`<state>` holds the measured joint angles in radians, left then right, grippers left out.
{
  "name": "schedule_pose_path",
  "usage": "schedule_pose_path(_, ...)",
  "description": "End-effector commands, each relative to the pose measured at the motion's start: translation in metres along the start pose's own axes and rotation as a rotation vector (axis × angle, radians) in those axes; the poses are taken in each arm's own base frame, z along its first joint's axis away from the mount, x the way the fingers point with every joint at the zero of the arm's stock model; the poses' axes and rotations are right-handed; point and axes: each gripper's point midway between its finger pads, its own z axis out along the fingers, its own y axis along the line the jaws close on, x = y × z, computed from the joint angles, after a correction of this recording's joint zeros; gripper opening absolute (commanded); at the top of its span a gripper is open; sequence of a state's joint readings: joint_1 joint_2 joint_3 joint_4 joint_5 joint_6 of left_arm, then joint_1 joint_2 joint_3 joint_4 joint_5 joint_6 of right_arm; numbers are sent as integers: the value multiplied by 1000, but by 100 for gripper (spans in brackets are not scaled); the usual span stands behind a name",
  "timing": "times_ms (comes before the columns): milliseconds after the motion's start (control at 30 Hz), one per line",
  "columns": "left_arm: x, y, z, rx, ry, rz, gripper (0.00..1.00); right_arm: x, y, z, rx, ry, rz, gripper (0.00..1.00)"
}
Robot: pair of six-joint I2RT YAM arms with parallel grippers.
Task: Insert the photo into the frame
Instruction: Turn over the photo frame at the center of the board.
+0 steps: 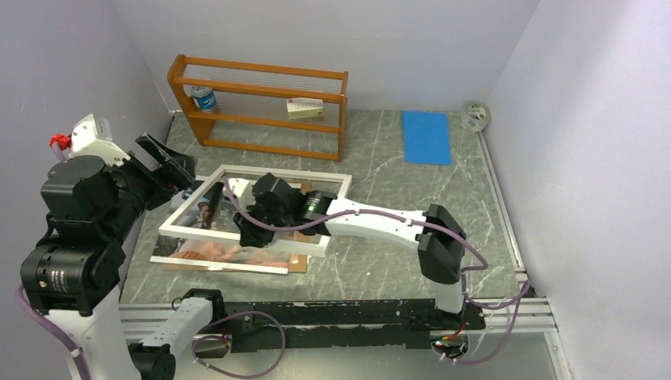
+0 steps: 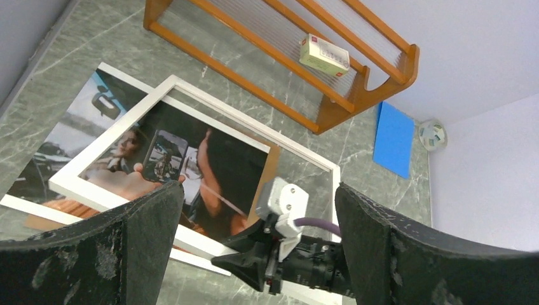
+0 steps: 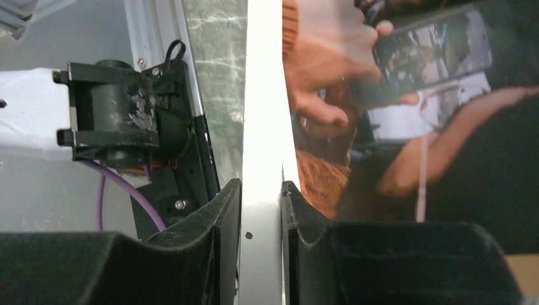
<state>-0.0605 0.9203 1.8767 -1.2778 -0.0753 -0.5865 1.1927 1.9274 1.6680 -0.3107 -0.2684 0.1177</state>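
Right gripper pinched narrow on the frame's white near rail. Photo lies centre-left under the frame, overhanging lower left. Left gripper spread wide, empty. Best: grip firm, slide frame lower-left until edges square.

The glossy dark-and-orange print of a man with a phone lies face up near the table's left edge. The thin white glazed frame is held up skewed over it, leaving the print's left part uncovered.
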Motion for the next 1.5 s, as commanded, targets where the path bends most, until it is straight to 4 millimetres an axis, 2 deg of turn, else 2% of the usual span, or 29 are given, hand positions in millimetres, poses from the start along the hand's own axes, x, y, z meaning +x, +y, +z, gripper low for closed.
schedule_pose_path(0, 9, 0, 16, -2, 31, -28, 94, -36, 0, -33, -25, -168, 24, 0)
schedule_pose_path(167, 56, 33, 36, -134, 151, -69, 94, -18, -11, -48, -26, -180, 111, 0)
schedule_pose_path(367, 140, 63, 48, -230, 360, -228, 94, -16, -18, -67, -16, -221, 156, 0)
schedule_pose_path(467, 166, 73, 54, -225, 369, -291, 94, -14, -21, -72, -20, -227, 175, 0)
schedule_pose_path(667, 191, 65, 78, -86, 337, -384, 94, -9, -19, -82, -38, -229, 214, 0)
schedule_pose_path(733, 202, 62, 89, -47, 347, -421, 94, -16, -18, -85, -55, -254, 212, 0)
schedule_pose_path(900, 213, 55, 114, 39, 317, -497, 94, -20, -20, -93, -65, -259, 226, 0)
schedule_pose_path(1033, 218, 58, 124, 56, 285, -551, 84, -27, -16, -96, -95, -266, 232, 0)
schedule_pose_path(1133, 213, 54, 127, 112, 239, -556, 67, -25, -19, -97, -72, -250, 223, 0)
schedule_pose_path(1233, 216, 55, 128, 98, 253, -567, 51, -18, -25, -97, -31, -224, 215, 0)
schedule_pose_path(1467, 220, 56, 128, 65, 280, -593, 37, -21, -21, -100, -20, -215, 204, 0)
